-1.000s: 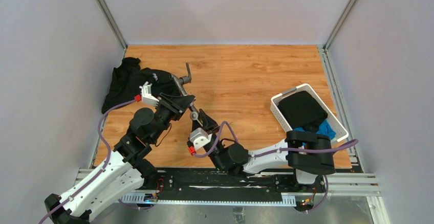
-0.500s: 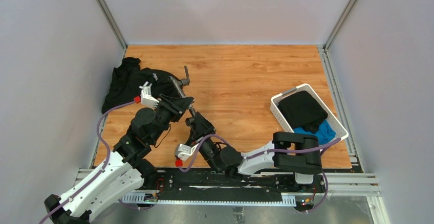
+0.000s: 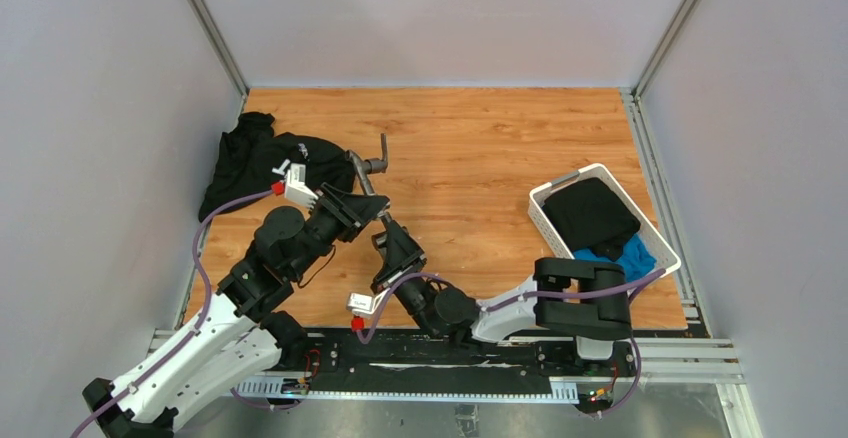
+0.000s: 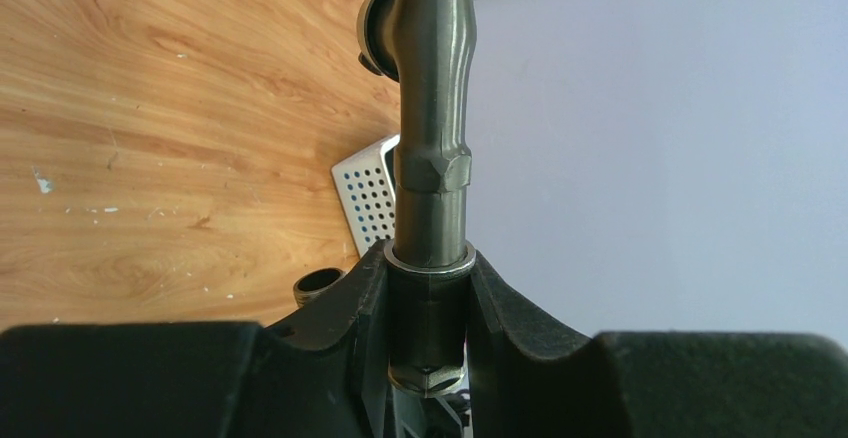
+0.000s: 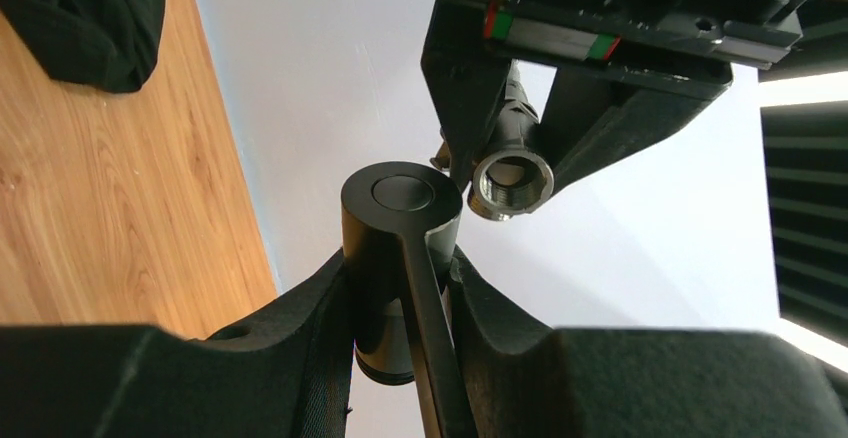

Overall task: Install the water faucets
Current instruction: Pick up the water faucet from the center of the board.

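Both faucet pieces look like solid metal, so they are probably dense for their size, rigid and in no danger of crushing. Their smooth round barrels, though, would likely twist or slip in a loose pinch. The sensible hold is across a straight shank with the threads left free, and that is how each is taken here. The left gripper [image 4: 428, 283] is clenched on the lower shank of the faucet body [image 4: 430, 108], holding it above the wooden table [image 3: 480, 138] near the black garment [image 3: 245, 158]. The right gripper [image 5: 400, 293] is clamped around the handle piece [image 5: 398, 220], which sits just beside the body's open threaded end [image 5: 512, 180]; whether the two touch cannot be told. The faucet body is a dull grey tube with a hexagonal collar midway, a swelling above it and a round side stub near the top, and in the top view it ends in a short bent arm. The handle piece is a dark matte cylinder with a flat capped top and a thin lever running down between the fingers. The white perforated basket [image 3: 600, 172] stands well apart on the right.
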`<state>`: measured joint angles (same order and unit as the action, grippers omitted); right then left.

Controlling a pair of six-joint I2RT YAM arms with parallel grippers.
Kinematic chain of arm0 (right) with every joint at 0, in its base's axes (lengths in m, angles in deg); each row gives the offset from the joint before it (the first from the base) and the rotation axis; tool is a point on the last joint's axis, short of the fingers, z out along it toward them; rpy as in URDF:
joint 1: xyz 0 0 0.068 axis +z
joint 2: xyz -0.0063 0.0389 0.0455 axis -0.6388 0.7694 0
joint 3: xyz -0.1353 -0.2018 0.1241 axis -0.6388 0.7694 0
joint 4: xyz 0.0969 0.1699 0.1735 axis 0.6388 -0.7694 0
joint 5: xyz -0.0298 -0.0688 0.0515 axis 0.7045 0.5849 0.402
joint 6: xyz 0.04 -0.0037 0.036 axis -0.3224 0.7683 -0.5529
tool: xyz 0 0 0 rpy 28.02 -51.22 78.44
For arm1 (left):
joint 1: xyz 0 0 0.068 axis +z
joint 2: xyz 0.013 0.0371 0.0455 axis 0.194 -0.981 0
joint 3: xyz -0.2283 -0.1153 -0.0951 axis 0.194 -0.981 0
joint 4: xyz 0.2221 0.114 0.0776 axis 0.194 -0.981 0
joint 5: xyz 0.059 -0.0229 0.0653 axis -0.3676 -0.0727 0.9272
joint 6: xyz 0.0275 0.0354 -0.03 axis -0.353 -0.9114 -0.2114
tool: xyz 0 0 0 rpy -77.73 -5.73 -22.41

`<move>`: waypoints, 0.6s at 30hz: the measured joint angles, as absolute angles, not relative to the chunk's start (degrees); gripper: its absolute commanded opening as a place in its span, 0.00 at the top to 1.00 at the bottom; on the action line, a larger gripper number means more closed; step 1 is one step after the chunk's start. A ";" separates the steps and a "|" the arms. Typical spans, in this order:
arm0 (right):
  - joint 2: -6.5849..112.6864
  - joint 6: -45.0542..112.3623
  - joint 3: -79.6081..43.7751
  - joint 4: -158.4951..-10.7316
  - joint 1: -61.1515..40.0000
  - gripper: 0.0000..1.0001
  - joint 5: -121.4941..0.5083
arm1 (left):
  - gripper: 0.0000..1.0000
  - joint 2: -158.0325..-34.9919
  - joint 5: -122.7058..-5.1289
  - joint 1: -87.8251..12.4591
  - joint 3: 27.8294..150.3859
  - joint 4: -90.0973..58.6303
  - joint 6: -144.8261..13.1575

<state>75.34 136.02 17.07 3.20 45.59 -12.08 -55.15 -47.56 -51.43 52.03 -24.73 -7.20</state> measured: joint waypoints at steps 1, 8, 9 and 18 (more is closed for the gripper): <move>75.19 136.23 17.36 3.16 45.64 1.00 -12.06 | 1.00 -55.15 -47.56 -51.43 52.03 -24.91 -7.31; 71.67 140.63 20.29 3.16 48.37 1.00 -11.62 | 1.00 -55.74 -47.67 -51.43 52.75 -26.18 -8.07; 71.47 141.13 20.33 3.16 48.63 1.00 -11.64 | 1.00 -55.96 -47.73 -51.43 52.82 -26.22 -8.23; 67.65 142.35 23.33 3.09 49.11 1.00 -7.42 | 1.00 -58.06 -43.60 -51.43 55.66 -32.84 -17.91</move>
